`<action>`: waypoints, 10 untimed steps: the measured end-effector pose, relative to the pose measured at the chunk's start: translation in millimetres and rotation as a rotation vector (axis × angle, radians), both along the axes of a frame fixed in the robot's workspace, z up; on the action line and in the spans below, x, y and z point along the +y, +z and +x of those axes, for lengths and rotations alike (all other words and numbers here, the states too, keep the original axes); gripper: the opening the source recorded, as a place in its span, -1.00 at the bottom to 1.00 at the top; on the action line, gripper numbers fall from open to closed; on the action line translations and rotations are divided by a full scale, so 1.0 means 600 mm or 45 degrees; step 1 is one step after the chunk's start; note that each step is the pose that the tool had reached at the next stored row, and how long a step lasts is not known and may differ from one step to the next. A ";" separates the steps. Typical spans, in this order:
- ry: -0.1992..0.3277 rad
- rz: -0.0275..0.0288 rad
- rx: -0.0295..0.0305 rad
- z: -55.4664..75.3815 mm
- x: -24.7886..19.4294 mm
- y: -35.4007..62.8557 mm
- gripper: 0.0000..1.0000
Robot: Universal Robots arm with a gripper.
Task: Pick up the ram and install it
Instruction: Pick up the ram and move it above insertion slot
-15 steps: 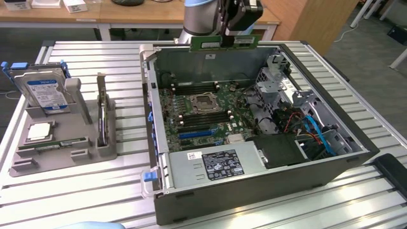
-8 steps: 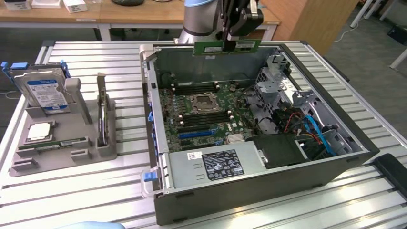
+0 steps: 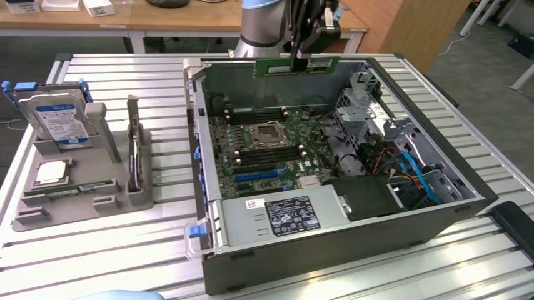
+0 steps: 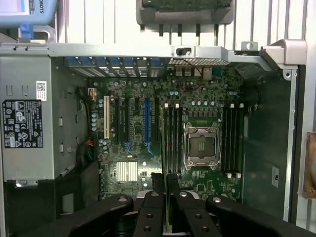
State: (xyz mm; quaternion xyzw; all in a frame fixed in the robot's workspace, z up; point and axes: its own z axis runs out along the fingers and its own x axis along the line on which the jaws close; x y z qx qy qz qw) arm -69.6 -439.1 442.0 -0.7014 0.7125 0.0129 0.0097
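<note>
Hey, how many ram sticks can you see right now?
2. One ram is clamped in the tool above the far wall of the open case. A second stick seems to lie in the gray tray, beside the silver CPU chip. Others may be hidden.

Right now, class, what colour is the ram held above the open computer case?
The ram in the gripper is green; it shows best in the exterior view.

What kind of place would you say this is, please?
Probably a robotics lab: an open computer case on a slatted metal table, a grey fixture holding a hard drive, wooden desks behind.
</note>
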 end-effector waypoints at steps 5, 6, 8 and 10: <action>0.000 -0.0001 0.0000 0.005 0.0157 -0.012 -0.73; -0.001 -0.0003 0.0001 0.005 0.0191 -0.015 -0.73; -0.001 0.0000 -0.0001 0.006 0.0262 -0.020 -0.73; -0.001 0.0000 0.0000 0.006 0.0325 -0.024 -0.73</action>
